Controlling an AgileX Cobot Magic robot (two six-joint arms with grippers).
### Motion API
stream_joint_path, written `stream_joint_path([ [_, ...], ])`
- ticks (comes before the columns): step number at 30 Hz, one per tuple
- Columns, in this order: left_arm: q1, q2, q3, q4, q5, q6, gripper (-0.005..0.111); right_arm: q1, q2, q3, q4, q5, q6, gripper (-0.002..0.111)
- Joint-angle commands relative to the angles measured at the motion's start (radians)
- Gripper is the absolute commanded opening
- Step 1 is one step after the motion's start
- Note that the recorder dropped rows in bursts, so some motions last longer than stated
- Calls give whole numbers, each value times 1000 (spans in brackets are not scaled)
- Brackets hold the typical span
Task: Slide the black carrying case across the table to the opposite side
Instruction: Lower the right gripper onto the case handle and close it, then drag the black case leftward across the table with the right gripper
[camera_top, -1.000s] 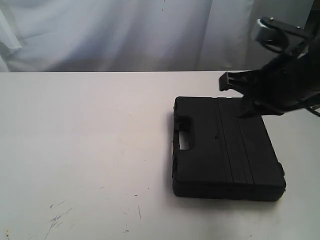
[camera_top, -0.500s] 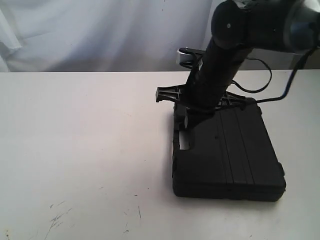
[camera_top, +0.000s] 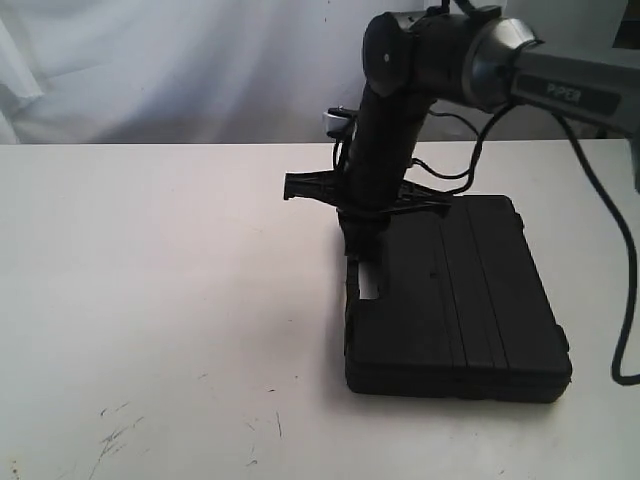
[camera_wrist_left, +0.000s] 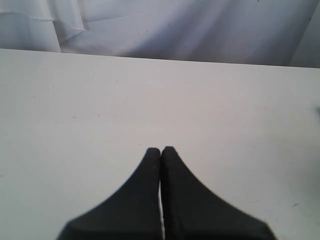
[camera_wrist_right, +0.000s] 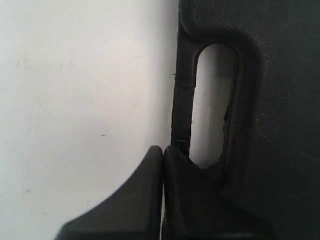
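Note:
The black carrying case (camera_top: 460, 290) lies flat on the right half of the white table (camera_top: 150, 280), its handle cut-out (camera_top: 368, 285) facing left. My right gripper (camera_top: 355, 245) points down at the case's far-left corner, by the handle. In the right wrist view the right gripper (camera_wrist_right: 163, 149) is shut, its tips at the outer edge of the handle bar (camera_wrist_right: 182, 100), beside the slot (camera_wrist_right: 212, 100). Nothing is held between the fingers. My left gripper (camera_wrist_left: 160, 149) is shut above bare table (camera_wrist_left: 75, 100); the exterior view does not show it.
A white curtain (camera_top: 200, 60) hangs behind the table's far edge. Dark scratches (camera_top: 115, 435) mark the front left of the tabletop. The right arm's cable (camera_top: 625, 300) hangs down at the right edge of the view.
The right arm swung left from the case's right side across it to the handle end and lowered there. The case has not moved.

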Motion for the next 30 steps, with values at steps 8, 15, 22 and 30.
stream_joint_path([
  [8, 2, -4, 4, -2, -14, -1, 0, 21, 113, -50, -119, 9, 132, 0],
  [15, 2, -4, 4, -2, -14, -1, 0, 21, 116, -50, -127, -38, 137, 25],
  [22, 2, -4, 4, -2, -14, -1, 0, 21, 120, -50, -127, -47, 138, 39],
  [30, 2, -4, 4, -2, -14, -1, 0, 21, 153, -50, -127, -49, 141, 39],
])
